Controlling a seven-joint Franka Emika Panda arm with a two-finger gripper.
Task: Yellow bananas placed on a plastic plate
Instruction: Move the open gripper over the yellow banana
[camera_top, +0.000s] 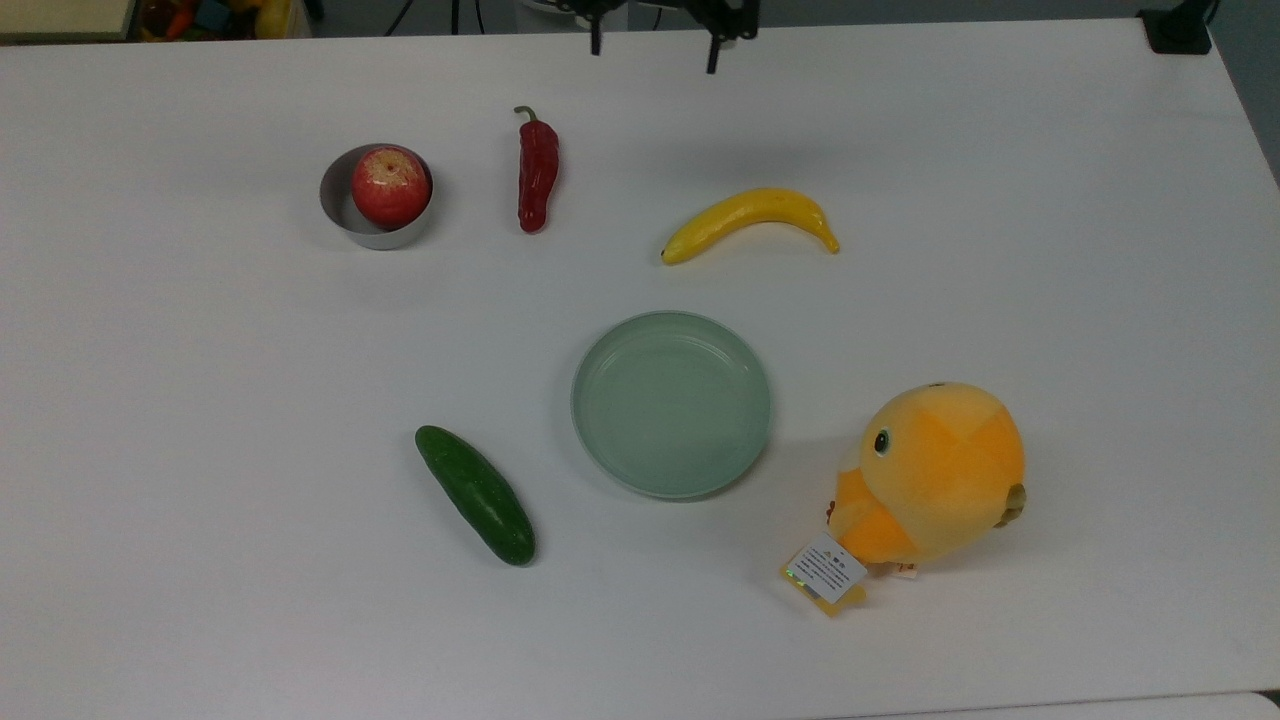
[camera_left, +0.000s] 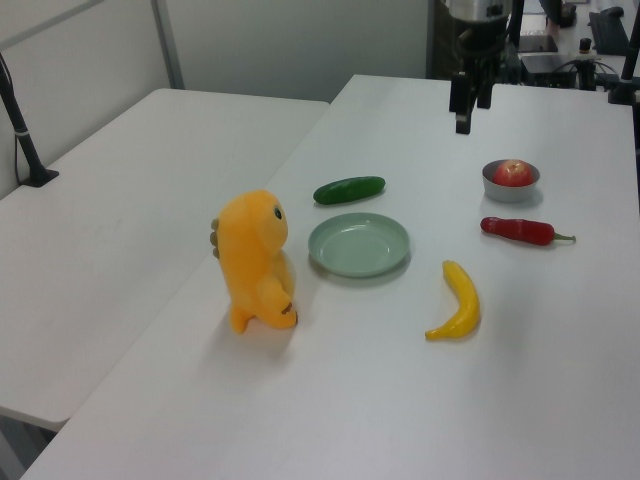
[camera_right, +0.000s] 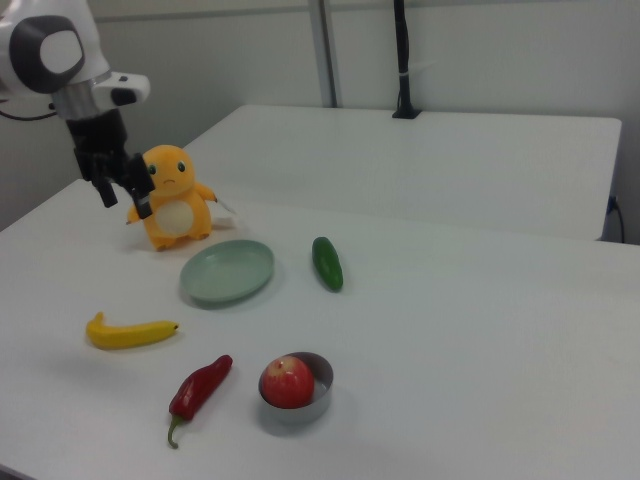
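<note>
On my bench (camera_top: 200, 500) I count one of each thing: one banana (camera_top: 748, 220), one plate (camera_top: 671, 403), one cucumber (camera_top: 476, 494), one red chili pepper (camera_top: 537, 172), one apple (camera_top: 390, 186) sitting inside one small grey metal cup (camera_top: 345, 222), and one orange-yellow plush chick (camera_top: 930, 474) with a paper tag.

The banana is a single smooth, bright yellow curve with narrowing, darker tips, close in length to the plate's width. It lies flat on the bare bench, near the plate but not touching it; in the top view it is above the plate and slightly to the right, its arch bowed away from the plate.

The plate is round, shallow and pale mint green, with a raised rim and faint rings inside, and nothing lies in it. In the top view the cucumber is to the plate's lower left, the plush chick to its lower right, the chili pepper to its upper left, and the cup with the apple farther out the same way.

My tool (camera_top: 654, 52) hangs in the air with its two fingers (camera_top: 713, 58) spread apart, holding nothing. In the top view it is well beyond the banana from the plate, at the bench's far edge.
</note>
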